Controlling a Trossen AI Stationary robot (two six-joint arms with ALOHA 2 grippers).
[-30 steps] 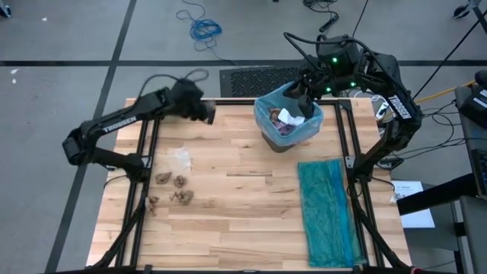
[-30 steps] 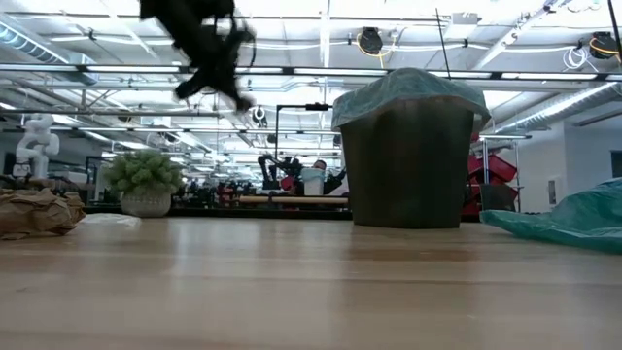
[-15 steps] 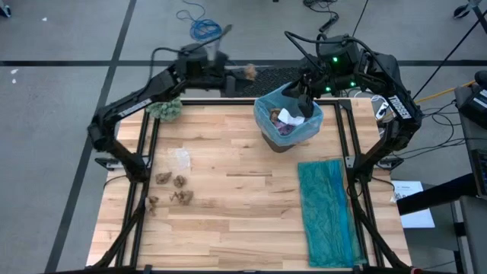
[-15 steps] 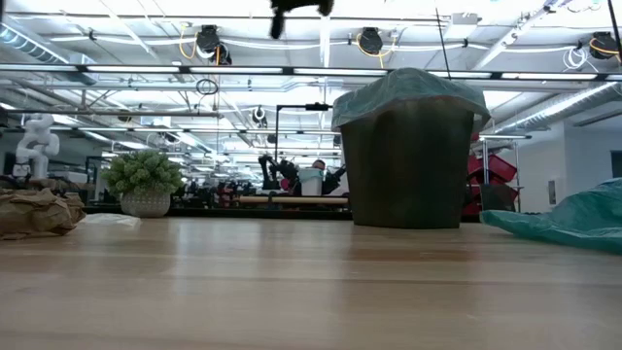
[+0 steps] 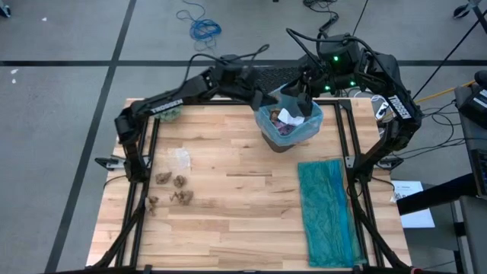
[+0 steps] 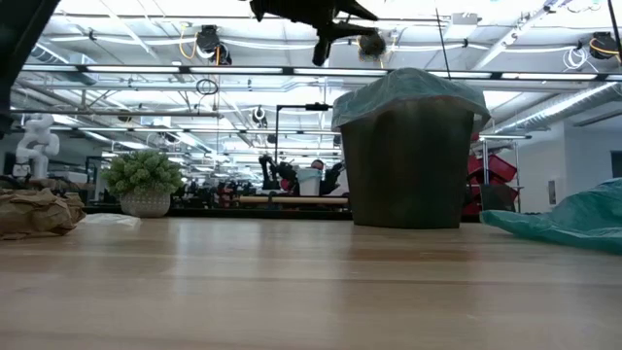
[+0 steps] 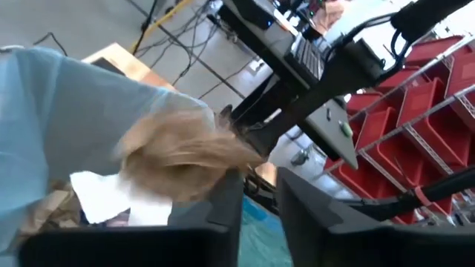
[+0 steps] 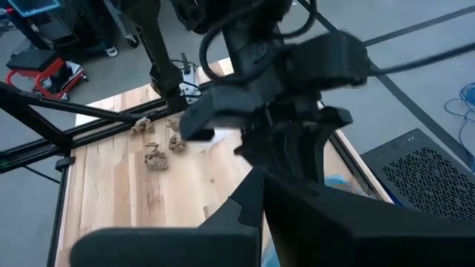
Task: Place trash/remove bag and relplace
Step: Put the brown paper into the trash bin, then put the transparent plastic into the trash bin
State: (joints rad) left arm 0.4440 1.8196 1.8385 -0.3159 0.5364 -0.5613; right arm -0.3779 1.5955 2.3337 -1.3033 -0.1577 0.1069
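Observation:
A dark bin (image 5: 283, 141) lined with the light-blue bag (image 5: 262, 116) stands at the table's far edge; it shows in the low view too (image 6: 408, 165). White paper and a purple piece (image 5: 288, 120) lie inside. My left gripper (image 5: 272, 99) hovers open above the bin's left rim. A brown wad (image 7: 185, 152) shows blurred just past its fingertips, over the bag's mouth, also in the low view (image 6: 369, 44). My right gripper (image 5: 303, 103) is shut at the bin's far rim. More brown scraps (image 5: 173, 183) and a white bit (image 5: 181, 157) lie on the table's left. My right gripper (image 8: 261, 182) points down at the bag's far rim (image 8: 338, 182); its own fingers hide the spot, so I cannot tell whether it touches the bag. My left gripper (image 7: 256, 182) touches nothing that I can see; the wad sits off its fingers.
A darker teal bag (image 5: 329, 209) lies flat along the table's right side. A green fuzzy plant (image 5: 169, 113) stands at the far left corner, partly under my left arm. Bare wood lies in the middle and near part of the table.
My left gripper has swung from the table's far left corner, along the far edge, rightward to above the bin, rising on the way and carrying a brown wad. The wad now shows blurred just beyond the fingertips over the bag.

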